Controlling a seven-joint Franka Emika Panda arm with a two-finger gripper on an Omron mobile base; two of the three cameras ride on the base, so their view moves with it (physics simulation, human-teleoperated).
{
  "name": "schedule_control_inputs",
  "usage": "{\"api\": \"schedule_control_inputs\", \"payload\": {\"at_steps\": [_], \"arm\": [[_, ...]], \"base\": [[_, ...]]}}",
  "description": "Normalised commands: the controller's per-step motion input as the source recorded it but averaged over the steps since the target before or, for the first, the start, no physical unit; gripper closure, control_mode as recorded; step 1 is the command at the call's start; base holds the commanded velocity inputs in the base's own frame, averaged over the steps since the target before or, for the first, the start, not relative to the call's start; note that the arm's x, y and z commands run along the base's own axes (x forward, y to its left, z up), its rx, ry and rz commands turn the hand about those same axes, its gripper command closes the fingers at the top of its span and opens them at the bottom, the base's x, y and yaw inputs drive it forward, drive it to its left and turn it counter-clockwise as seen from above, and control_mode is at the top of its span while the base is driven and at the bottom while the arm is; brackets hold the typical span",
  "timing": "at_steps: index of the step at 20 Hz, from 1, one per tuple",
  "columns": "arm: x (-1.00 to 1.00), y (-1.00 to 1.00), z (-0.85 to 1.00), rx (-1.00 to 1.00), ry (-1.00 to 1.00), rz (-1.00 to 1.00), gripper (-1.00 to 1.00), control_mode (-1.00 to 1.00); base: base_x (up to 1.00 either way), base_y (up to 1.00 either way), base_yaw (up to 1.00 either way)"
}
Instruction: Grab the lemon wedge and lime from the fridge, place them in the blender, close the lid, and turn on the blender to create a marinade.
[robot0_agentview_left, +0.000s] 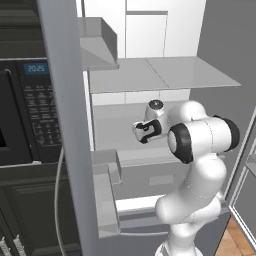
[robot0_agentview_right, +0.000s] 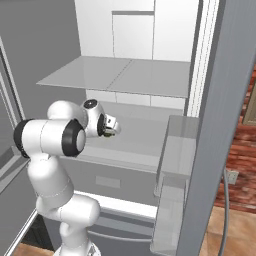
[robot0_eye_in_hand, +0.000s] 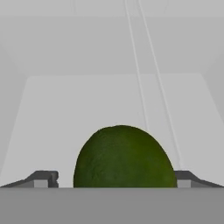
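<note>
The gripper (robot0_eye_in_hand: 116, 178) reaches into the fridge (robot0_agentview_left: 165, 75), jaws spread wide on either side of the lime (robot0_eye_in_hand: 124, 157). The lime sits between the fingertips (robot0_eye_in_hand: 43, 178) on a pale fridge shelf (robot0_eye_in_hand: 65, 113), not clamped.

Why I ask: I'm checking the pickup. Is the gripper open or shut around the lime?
Open. In the hand view the gripper fingertips stand wide on either side of the lime, one clearly apart from it.
</note>
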Motion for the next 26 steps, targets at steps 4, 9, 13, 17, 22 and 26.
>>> {"api": "schedule_control_inputs", "payload": {"at_steps": [4,9,13,17,22,26], "arm": [[0.06,0.00,-0.08,0.00,0.00,0.00,1.00,-1.00],[0.00,0.00,0.00,0.00,0.00,0.00,1.00,-1.00],[-0.19,0.00,0.00,0.00,-0.02,0.00,1.00,-1.00],[-0.85,0.00,0.15,0.00,-0.16,0.00,1.00,-1.00],[-1.00,0.00,0.44,0.00,-0.16,-0.02,1.00,-1.00],[-1.00,0.00,0.73,0.00,-0.09,-0.06,1.00,-1.00]], "base": [[0.00,0.00,0.00],[0.00,0.00,0.00],[0.00,0.00,0.00],[0.00,0.00,0.00],[0.00,0.00,0.00],[0.00,0.00,0.00]]}}
